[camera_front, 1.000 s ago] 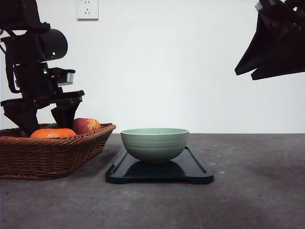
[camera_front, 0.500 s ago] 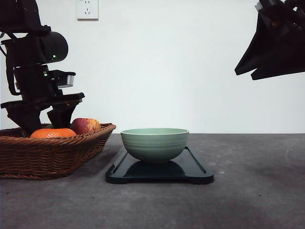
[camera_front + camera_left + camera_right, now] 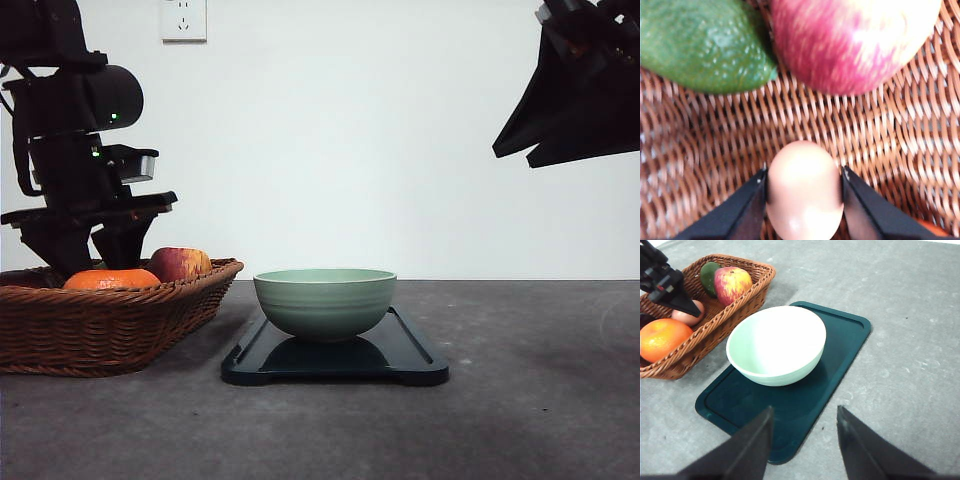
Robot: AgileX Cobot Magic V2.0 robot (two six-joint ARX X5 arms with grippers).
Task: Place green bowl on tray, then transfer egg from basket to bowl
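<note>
No words or labels can be read on anything. A white wall socket (image 3: 183, 19) sits high on the wall behind the left arm.

The green bowl (image 3: 325, 301) stands upright on the dark tray, toward the basket end, with bare tray left on its other side. The basket (image 3: 110, 315) sits just beside the tray on the left, not touching it as far as the right wrist view shows.

Inside the basket lie a red and yellow apple (image 3: 855, 42), a green fruit (image 3: 702, 42) next to the apple, and an orange (image 3: 662, 339). The egg (image 3: 804, 192) lies in the basket between them, with the 2 fingers of the left gripper (image 3: 804, 200) pressed on both its sides, so the jaws are closed on the egg. Woven floor shows between the egg and the apple.

The right gripper (image 3: 805, 440) hangs high over the table to the right of the tray, its jaws partly open and holding nothing.

The grey table (image 3: 540, 400) to the right of the tray is open
</note>
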